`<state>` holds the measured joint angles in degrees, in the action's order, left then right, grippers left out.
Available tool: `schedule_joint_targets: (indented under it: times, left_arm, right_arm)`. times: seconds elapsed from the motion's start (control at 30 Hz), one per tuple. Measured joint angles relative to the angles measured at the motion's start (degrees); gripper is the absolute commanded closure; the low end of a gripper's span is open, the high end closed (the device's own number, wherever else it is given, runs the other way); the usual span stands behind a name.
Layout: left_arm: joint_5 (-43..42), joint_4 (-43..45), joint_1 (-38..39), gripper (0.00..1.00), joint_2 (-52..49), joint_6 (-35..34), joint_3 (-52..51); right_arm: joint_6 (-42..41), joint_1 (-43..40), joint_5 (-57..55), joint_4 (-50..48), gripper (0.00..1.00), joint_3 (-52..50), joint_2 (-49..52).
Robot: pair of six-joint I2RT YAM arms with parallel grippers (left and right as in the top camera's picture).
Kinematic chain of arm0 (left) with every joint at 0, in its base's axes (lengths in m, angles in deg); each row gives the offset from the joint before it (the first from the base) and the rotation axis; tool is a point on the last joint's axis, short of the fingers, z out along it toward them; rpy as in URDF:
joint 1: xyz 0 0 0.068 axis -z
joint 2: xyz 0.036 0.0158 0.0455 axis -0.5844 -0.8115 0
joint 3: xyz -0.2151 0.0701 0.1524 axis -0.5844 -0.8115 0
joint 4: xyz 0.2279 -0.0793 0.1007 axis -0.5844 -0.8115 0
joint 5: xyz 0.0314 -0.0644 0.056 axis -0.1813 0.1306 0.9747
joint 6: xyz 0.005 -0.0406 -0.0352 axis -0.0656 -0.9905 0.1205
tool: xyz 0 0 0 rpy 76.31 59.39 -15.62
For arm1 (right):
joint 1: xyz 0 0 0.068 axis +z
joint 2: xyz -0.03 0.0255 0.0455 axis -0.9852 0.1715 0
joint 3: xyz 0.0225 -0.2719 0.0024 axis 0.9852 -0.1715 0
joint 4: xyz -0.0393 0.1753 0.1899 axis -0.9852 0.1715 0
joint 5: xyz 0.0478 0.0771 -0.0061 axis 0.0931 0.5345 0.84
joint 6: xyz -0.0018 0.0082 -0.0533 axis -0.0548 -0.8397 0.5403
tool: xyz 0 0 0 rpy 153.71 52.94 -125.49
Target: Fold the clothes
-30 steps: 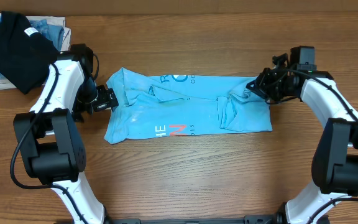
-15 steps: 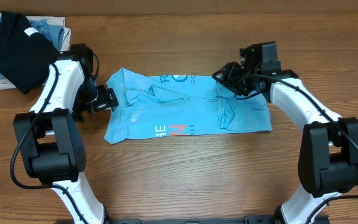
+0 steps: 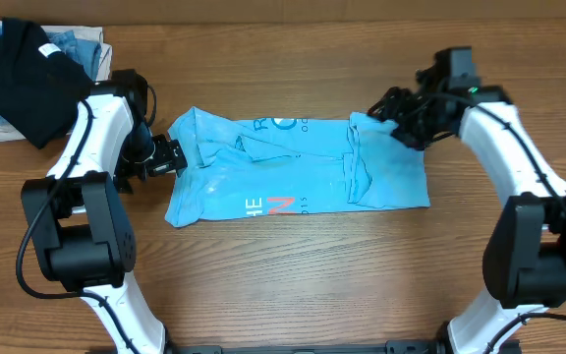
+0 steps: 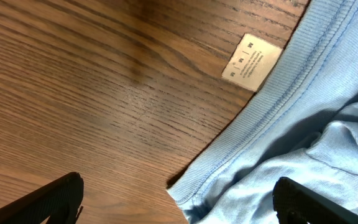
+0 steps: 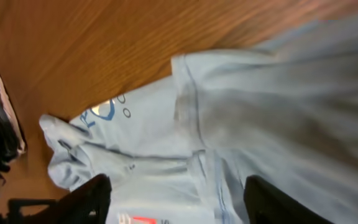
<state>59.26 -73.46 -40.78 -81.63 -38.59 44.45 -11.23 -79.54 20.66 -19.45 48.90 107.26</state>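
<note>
left gripper (image 3: 170, 154): is sitting with its fingers (image 4: 48, 199) spread wide, clamping nothing, the collar ribbing lying just ahead of them.
t-shirt (image 3: 293, 182): is lying flat on the table (image 3: 293, 285), stretching from the left gripper across to beneath the right one.
right gripper (image 3: 389, 105): is hovering over the t-shirt's corner, jaws apart, empty.
black shirt (image 3: 23, 74): is lying folded, well behind the left gripper.

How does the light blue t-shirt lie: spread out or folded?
Partly folded: the t-shirt lies as a long band, layers turned in at both ends.

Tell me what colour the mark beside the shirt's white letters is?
Red-orange; the mark shows best in the overhead view.
</note>
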Motion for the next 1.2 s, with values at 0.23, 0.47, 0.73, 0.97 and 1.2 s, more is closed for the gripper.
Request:
schedule_joint_targets:
  times: [0.23, 0.47, 0.73, 0.97, 1.2]
  left_arm:
    - [0.02, 0.07, 0.0, 0.0, 0.0, 0.0, -0.02]
    - [0.02, 0.04, 0.0, 0.0, 0.0, 0.0, -0.02]
    - [-0.66, 0.02, 0.0, 0.0, 0.0, 0.0, -0.02]
    - [-1.07, -0.15, 0.0, 0.0, 0.0, 0.0, -0.02]
    - [-1.29, -0.15, 0.0, 0.0, 0.0, 0.0, -0.02]
  right_arm:
    - [8.09, 0.22, -0.85, 13.33, 0.23, 0.7, 0.0]
    - [11.69, 4.26, -4.02, 10.67, 0.33, -8.28, 0.0]
    - [11.63, 9.22, -7.48, 8.0, 0.33, -11.78, 0.0]
    - [11.37, 10.32, -10.19, 6.47, 0.41, -11.82, 0.0]
    - [11.28, 10.34, -12.72, 5.7, 0.63, -11.87, 0.0]
